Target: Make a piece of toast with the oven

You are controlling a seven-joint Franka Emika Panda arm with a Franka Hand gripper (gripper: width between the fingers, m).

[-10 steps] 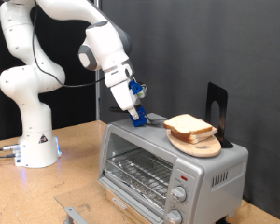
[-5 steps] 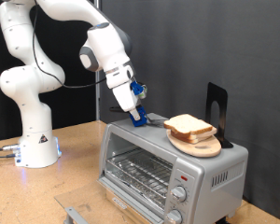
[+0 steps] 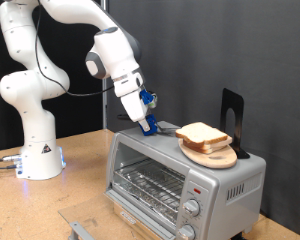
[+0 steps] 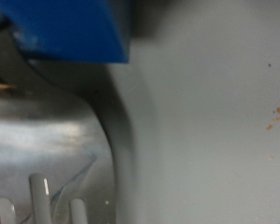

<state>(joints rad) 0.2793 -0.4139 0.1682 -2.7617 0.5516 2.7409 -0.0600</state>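
The silver oven [image 3: 180,178] stands on the wooden table, with its wire rack [image 3: 145,183] showing and bare. My gripper [image 3: 148,127], with blue fingers, reaches down to the oven's top at its end towards the exterior view's left. The wrist view shows one blue finger [image 4: 65,28] close over silver metal [image 4: 47,140] and a spatula's handle between the open fingers. A pile of bread slices [image 3: 202,135] lies on a round wooden board [image 3: 220,158] on the oven's top, to the right of the gripper. No single piece of toast shows.
A black stand [image 3: 232,112] rises behind the board. Two round knobs [image 3: 193,209] sit at the oven's front right. The robot's white base [image 3: 35,150] stands at the left. A grey flat part [image 3: 82,228] lies at the bottom edge. Crumbs [image 4: 275,117] dot a pale surface.
The arm has hardly moved. The gripper stays at the oven's top. The bread pile has not moved.
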